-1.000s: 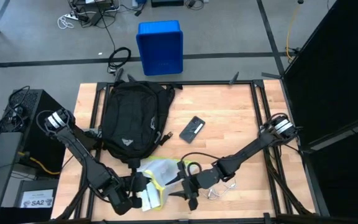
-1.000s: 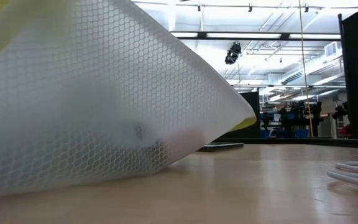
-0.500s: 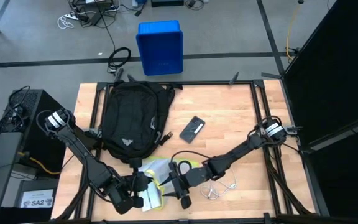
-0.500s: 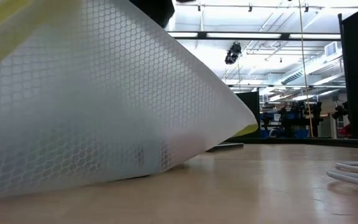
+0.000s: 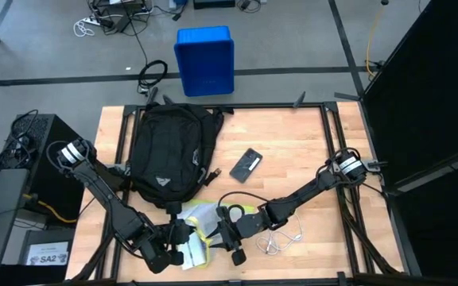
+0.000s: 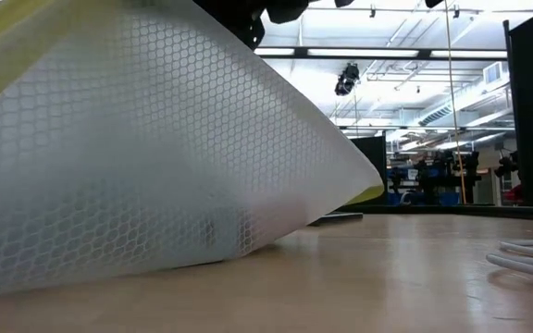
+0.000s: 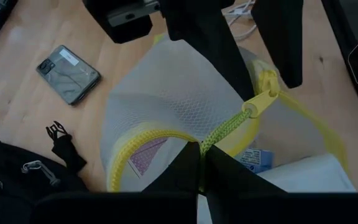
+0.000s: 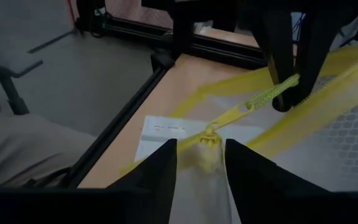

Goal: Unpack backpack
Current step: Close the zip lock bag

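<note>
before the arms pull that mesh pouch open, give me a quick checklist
1. Left gripper shut on yellow braided pull cord: ok.
2. Right gripper around the yellow zipper slider: ok; clamped on it: cannot tell.
3. White mesh zip pouch with yellow trim out of the black fabric backpack: ok.
4. Dark smartphone clear of the arms: ok.
5. White cable clear of right arm: not ok.

Both arms reach low to the table's near edge, left gripper clamped shut, right gripper narrowly parted, facing each other.
</note>
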